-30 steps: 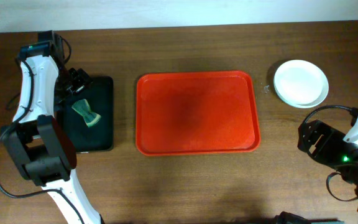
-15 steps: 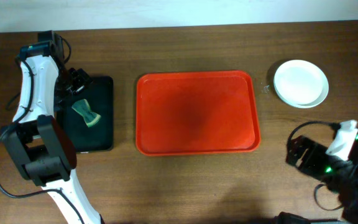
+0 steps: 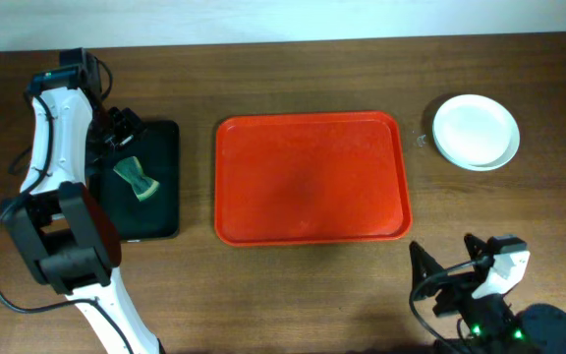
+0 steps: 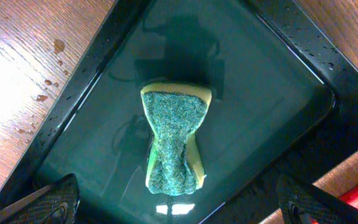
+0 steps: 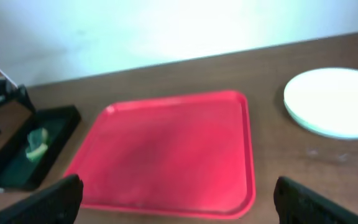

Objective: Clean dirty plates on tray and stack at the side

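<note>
Surface: dark brown wooden bench (image 3: 293, 295), pale wall (image 3: 263, 20) behind. One large red plastic tray (image 3: 311, 177) at centre. One stack of round plates (image 3: 476, 131), white on top, on bench right of tray; how many, cannot tell. One black rectangular tray (image 3: 165, 138), one green-yellow sponge (image 3: 137, 178) inside. My left hand (image 4: 179, 205) over sponge, fingers spread. My right hand (image 5: 179, 199) at near bench edge, also spread.

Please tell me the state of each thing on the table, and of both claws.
tray, bare, no plates on it
plates, stacked on the table beside the tray, top one looks clean
black tray, holds shallow liquid
sponge, lying flat in the black tray, green side up
left claw, open, above the black tray
right claw, open, holds nothing
</note>
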You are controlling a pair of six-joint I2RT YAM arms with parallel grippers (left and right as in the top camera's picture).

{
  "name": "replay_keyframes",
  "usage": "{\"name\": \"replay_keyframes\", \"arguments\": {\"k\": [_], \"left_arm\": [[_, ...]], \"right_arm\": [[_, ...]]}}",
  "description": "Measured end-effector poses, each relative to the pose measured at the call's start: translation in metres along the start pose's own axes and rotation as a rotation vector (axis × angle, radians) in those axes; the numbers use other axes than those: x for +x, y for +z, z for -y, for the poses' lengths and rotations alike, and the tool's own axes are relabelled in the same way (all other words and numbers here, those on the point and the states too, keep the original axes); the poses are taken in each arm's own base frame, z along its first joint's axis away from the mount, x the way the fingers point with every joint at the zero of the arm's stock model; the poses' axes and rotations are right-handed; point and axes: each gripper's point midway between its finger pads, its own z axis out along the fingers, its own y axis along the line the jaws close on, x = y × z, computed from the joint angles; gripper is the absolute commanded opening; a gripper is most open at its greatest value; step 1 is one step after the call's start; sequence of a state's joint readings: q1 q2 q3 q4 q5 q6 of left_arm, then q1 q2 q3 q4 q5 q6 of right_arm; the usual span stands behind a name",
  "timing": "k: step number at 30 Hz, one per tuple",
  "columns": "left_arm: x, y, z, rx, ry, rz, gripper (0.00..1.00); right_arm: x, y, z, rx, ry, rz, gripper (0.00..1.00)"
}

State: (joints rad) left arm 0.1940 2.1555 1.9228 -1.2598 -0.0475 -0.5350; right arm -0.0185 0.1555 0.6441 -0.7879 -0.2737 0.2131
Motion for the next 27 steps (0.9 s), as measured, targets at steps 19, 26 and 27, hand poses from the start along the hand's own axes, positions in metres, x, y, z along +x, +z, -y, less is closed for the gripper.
{"name": "replay_keyframes", "arguments": {"k": [19,26,27], "left_arm": [[0.000,0.000,0.000,0.000,0.000,0.000,0.99],[0.000,0.000,0.000,0.000,0.000,0.000,0.99],[0.000,0.000,0.000,0.000,0.000,-0.001,0.99]], "right_arm": [[0.045,0.076,0.059,0.099,-0.046,0.257,0.99],[0.056,0.083,0.064,0.129,-0.046,0.253,0.99],[0.056,0.082,0.065,0.138,-0.050,0.254,0.99]]}}
